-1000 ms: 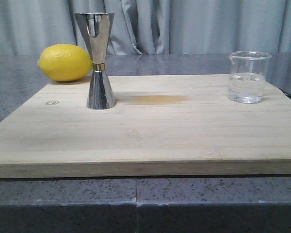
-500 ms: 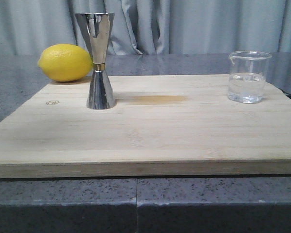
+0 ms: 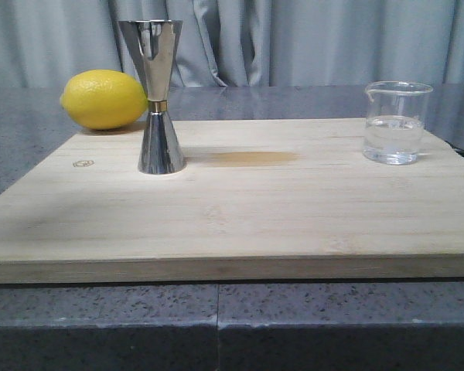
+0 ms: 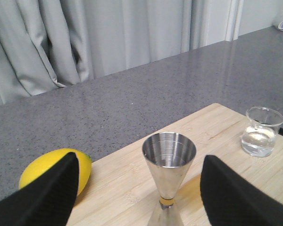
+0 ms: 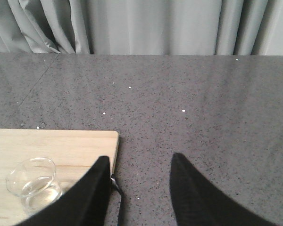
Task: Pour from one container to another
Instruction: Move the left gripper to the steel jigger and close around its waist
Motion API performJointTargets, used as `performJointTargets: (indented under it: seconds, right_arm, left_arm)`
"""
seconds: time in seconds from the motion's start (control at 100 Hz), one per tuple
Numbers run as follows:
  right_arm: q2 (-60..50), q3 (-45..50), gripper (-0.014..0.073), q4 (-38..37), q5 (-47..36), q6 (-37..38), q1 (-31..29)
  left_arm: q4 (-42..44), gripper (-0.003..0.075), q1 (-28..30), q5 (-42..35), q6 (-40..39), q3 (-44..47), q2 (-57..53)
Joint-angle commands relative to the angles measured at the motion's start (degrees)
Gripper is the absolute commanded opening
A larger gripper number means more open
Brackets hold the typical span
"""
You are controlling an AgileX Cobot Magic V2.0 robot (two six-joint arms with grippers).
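Lemon (image 3: 103, 99) sits behind jigger (image 3: 156, 97); beaker (image 3: 395, 122) well apart.

Upright steel jigger (image 3: 159, 97), part-filled glass beaker (image 3: 396, 122), well apart.

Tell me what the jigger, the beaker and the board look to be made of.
Jigger: polished steel, likely; mirror-bright reflections, thin gold band at the waist.
Beaker: clear glass, or possibly plastic; see-through, holding clear liquid.
Board: pale wood, perhaps bamboo; matte surface with visible grain.
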Motion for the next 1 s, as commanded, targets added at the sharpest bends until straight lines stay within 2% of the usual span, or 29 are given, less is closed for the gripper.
performJointTargets:
  seconds: [0.0, 0.25, 0.53, 0.6, 0.8, 0.99]
  right_arm:
    - [0.48, -2.05, 0.028, -0.17, -5.12, -0.47, 0.08]
    - [0.48, -2.05, 0.028, -0.17, -5.12, -0.47, 0.08]
    - [0.48, -2.05, 0.028, -0.45, -5.12, -0.47, 0.08]
    - [0.48, -2.05, 0.028, -0.72, -5.12, -0.47, 0.08]
    - [0.48, -2.05, 0.028, -1.02, -5.12, -0.47, 0.08]
    - [0.48, -2.05, 0.028, -1.02, -5.22, -0.47, 0.08]
  left_arm:
    - [-0.7, 0.0502, -0.39, -11.17, -0.17, 1.5, -0.45]
    - [-1.49, 0.0501, -0.39, -22.28, -0.17, 8.47, 4.26]
    - [-1.49, 0.0501, -0.39, -34.61, -1.42, 8.86, 16.81]
    - [-1.35, 0.0501, -0.39, -38.64, -3.91, 8.86, 19.86]
    - [0.11, 0.0501, -0.39, -45.56, -5.8, 8.86, 26.66]
    - [1.46, 0.0481, -0.39, -48.39, -6.92, 8.41, 30.06]
